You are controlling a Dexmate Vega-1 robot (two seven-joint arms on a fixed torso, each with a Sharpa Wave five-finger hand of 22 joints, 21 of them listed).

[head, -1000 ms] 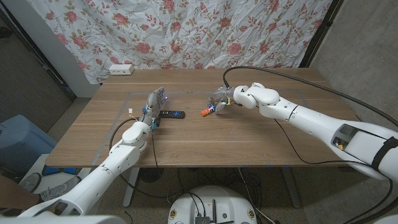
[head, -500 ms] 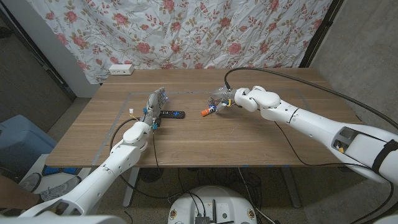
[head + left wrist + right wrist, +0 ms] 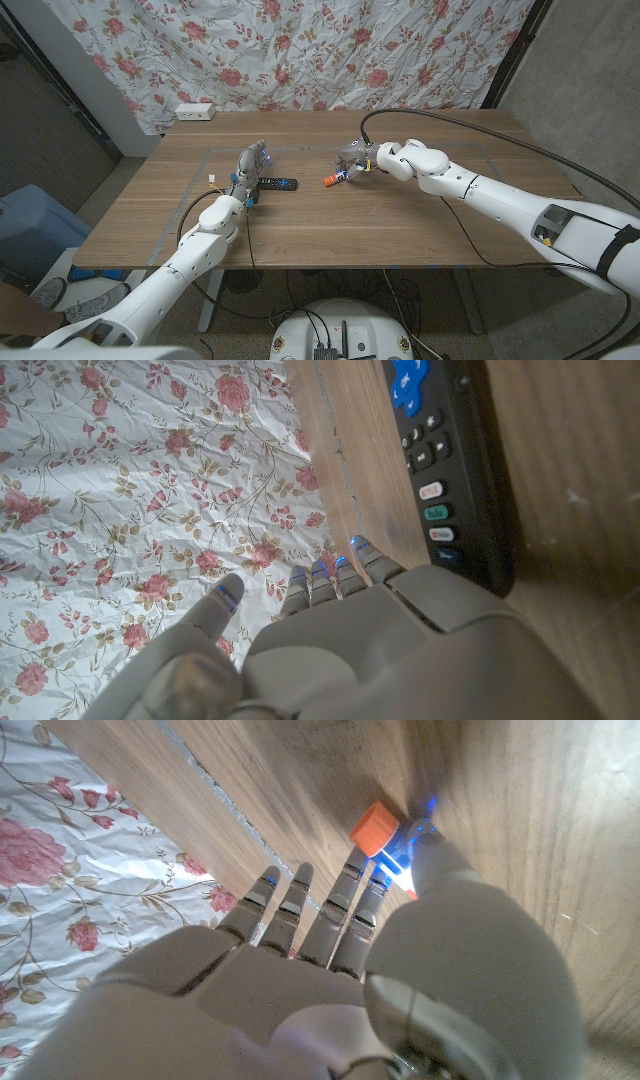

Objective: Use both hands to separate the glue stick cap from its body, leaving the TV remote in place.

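Observation:
The glue stick (image 3: 336, 179) lies on the table with its orange cap (image 3: 328, 183) pointing towards the remote. My right hand (image 3: 356, 160) is around its blue end with its fingers partly closed. In the right wrist view the orange cap (image 3: 375, 828) shows between the fingers (image 3: 300, 905) and the thumb (image 3: 432, 855), and the thumb hides most of the body. The black TV remote (image 3: 276, 184) lies left of the stick. My left hand (image 3: 250, 166) stands at the remote's left end, fingers straight and apart, holding nothing. The remote (image 3: 440, 470) runs along that hand (image 3: 340, 650) in the left wrist view.
A white power strip (image 3: 194, 111) sits at the table's far left corner. Behind the table hangs a flowered cloth (image 3: 330, 50). Thin tape lines (image 3: 200, 190) mark a rectangle on the wooden top.
My right hand has settled a little closer around the glue stick, which has barely shifted. The left hand and the remote have stayed where they were.

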